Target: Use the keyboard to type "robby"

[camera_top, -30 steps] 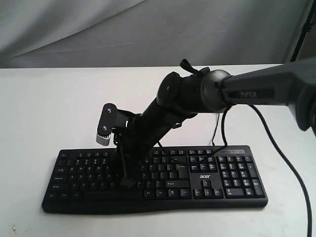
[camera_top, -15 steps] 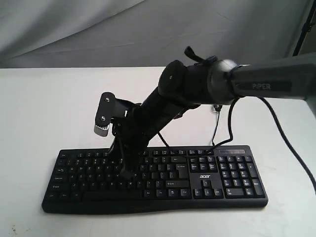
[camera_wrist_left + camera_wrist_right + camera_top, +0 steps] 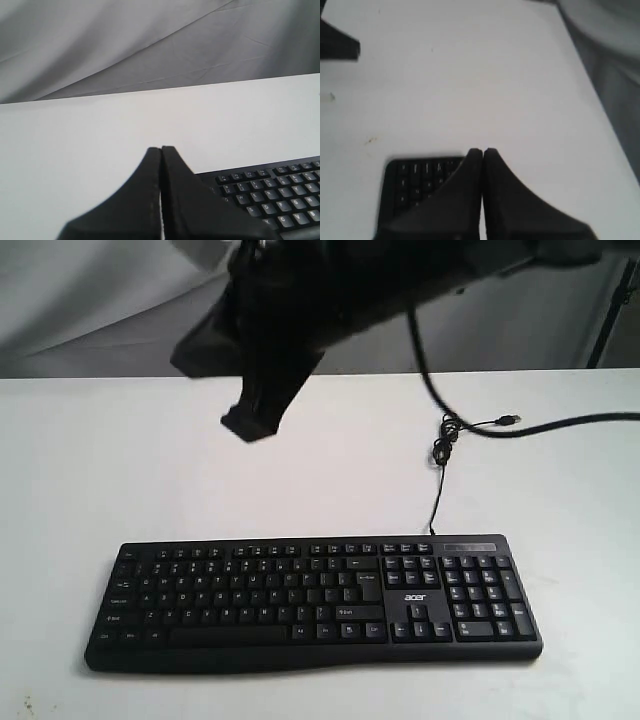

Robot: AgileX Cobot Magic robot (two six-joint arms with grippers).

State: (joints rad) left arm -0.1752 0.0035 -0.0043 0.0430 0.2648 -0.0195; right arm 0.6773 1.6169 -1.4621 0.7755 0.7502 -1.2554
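The black keyboard (image 3: 300,600) with the white acer logo lies flat near the table's front edge, no gripper touching it. My right gripper (image 3: 249,427) hangs shut and blurred high above the table, over the keyboard's left half. In the right wrist view its fingers (image 3: 482,150) press together with nothing between them, a corner of the keyboard (image 3: 415,185) far below. My left gripper (image 3: 161,148) is also shut and empty, low beside the keyboard's (image 3: 270,192) left end. The exterior view does not show the left gripper.
The keyboard's thin black cable (image 3: 437,490) runs back across the white table (image 3: 120,460) to a loose coil and a free USB plug (image 3: 510,420). Grey cloth (image 3: 100,300) hangs behind the table. A dark shape (image 3: 337,47) sits at one corner of the right wrist view.
My right arm has lifted off the keys, rising fast from the keyboard's middle rows to well above the table. The keyboard has not shifted.
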